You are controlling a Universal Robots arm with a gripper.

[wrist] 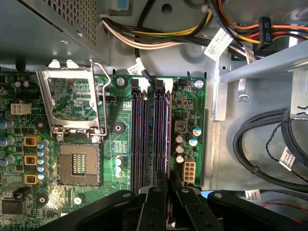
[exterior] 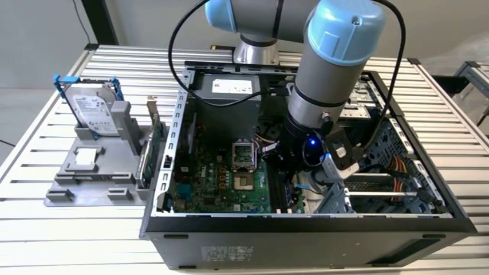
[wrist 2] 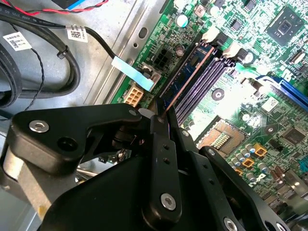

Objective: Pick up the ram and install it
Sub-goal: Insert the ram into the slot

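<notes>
Dark bluish ram [wrist 2: 188,72], black gripper [wrist 2: 161,118], green motherboard [wrist: 115,144], purple slots [wrist: 139,139]

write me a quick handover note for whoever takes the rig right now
Pincer: shut on the ram, down inside the open computer case.
Ram: standing on edge in the memory slots on the motherboard, at the slot nearest the board's edge by the white connector.
Done: ram picked up and brought to the slot.
Left: whether it is fully seated cannot be told; pincer not yet released.
</notes>
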